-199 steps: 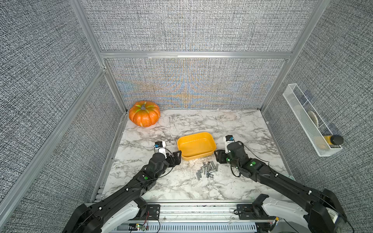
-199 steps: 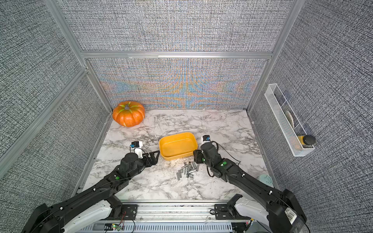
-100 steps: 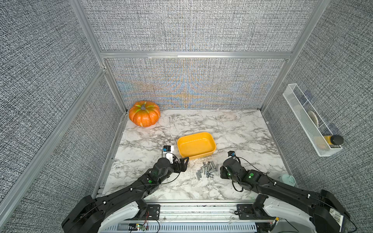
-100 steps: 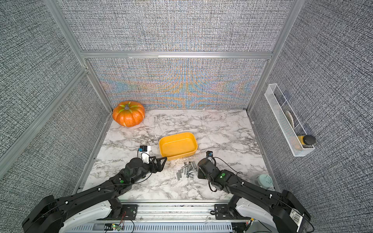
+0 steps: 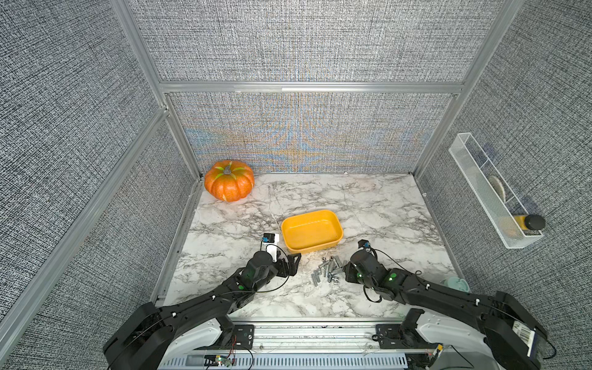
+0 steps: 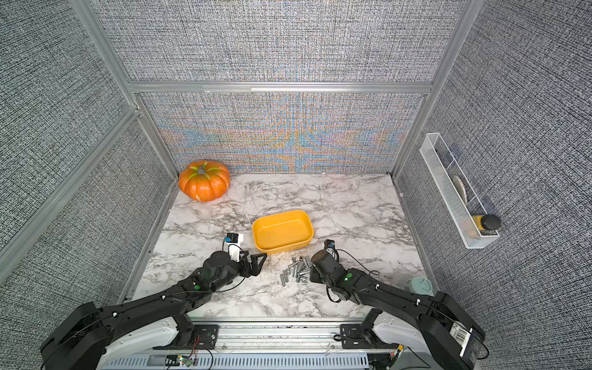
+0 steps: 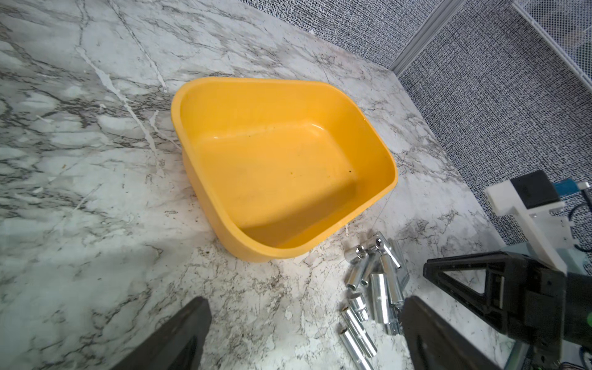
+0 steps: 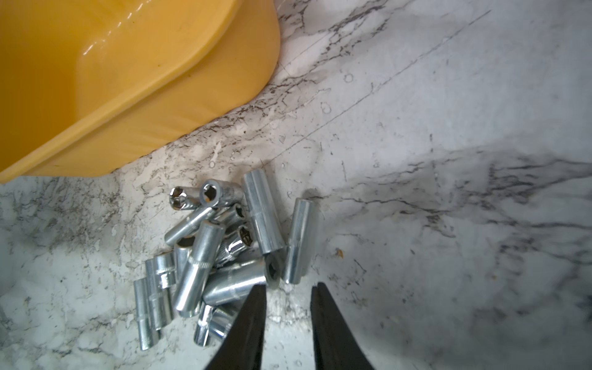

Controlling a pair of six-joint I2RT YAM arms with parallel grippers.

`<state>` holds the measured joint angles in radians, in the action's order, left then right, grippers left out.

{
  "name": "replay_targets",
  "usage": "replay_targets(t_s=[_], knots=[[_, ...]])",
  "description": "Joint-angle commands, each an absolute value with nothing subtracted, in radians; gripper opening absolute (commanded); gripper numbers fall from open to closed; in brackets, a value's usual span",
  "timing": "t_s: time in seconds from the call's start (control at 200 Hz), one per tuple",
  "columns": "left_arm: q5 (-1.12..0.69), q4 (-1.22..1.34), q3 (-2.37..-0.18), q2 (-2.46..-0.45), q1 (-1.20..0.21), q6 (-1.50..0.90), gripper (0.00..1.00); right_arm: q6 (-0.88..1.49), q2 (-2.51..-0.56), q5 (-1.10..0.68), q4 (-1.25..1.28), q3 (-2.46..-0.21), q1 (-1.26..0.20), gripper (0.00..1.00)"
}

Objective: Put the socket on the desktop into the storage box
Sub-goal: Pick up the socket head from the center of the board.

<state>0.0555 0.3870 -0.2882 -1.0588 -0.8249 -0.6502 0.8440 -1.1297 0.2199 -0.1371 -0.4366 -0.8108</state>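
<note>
Grey woven panels walled in a white marble-veined worktop (image 5: 368, 198), with an orange pumpkin (image 5: 229, 181) at its upper left corner and a white wire basket (image 5: 490, 198) hung on the wall at the right of the frame. Both top views showed the yellow storage box (image 5: 314, 249) near the middle of the worktop, its floor bare: nothing had been put in.

A heap of shiny steel sockets (image 5: 326, 272) lay just below the box in the frame, close to its near wall but not touching it. Some were piled across others, and one lay slightly apart at the heap's edge.

The left hand (image 7: 306, 304) was spread wide and empty, low at the left of the heap. The right hand (image 8: 289, 290) had its jaws parted only narrowly, with bare worktop between them and nothing gripped. Its tips sat right at the heap's edge, beside that outlying socket (image 8: 299, 240).

By my reading the task had barely begun. No socket was lifted, every one was left to carry over, and the first pick was only being lined up.
</note>
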Motion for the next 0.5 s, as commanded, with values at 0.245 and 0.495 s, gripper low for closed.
replay_targets(t_s=[0.245,0.495], knots=[[-0.018,0.411,-0.339,-1.177,-0.825,-0.643,0.97,0.820,-1.216,0.239,-0.103,-0.461,-0.812,0.29],[-0.020,0.416,-0.339,-1.185,-0.827,-0.646,0.97,0.820,-1.257,0.241,-0.090,-0.463,-0.811,0.27]])
